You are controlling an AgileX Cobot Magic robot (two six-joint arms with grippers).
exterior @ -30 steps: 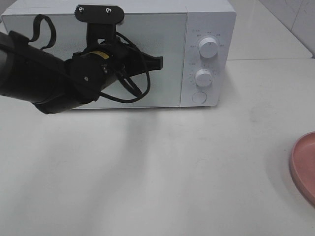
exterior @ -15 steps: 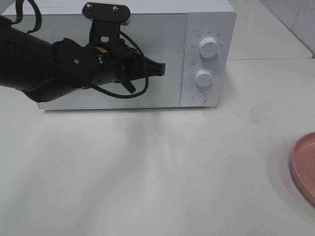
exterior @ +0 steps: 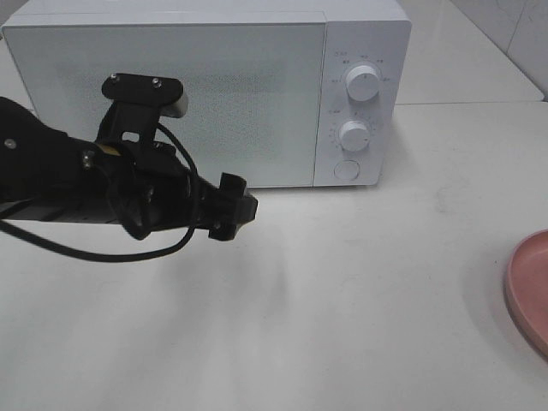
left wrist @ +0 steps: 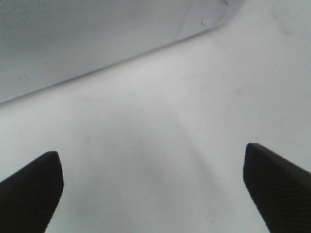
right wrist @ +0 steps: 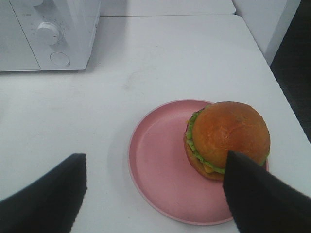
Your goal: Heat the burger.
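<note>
Exterior high view: my left hand (exterior: pixel 244 207) hangs wide and empty before the shut microwave (exterior: pixel 205 90); I should press its door button (exterior: pixel 346 169) squarely.

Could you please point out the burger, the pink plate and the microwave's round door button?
burger (right wrist: pixel 228 131), right wrist view, top of the bun.
pink plate (right wrist: pixel 158 160), right wrist view, bare inner surface.
round door button (exterior: pixel 346 169), exterior high view, its centre.

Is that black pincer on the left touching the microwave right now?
Apart. In the left wrist view the left pincer stands open with only bare table between and ahead of its tips; the microwave sits farther off.
</note>
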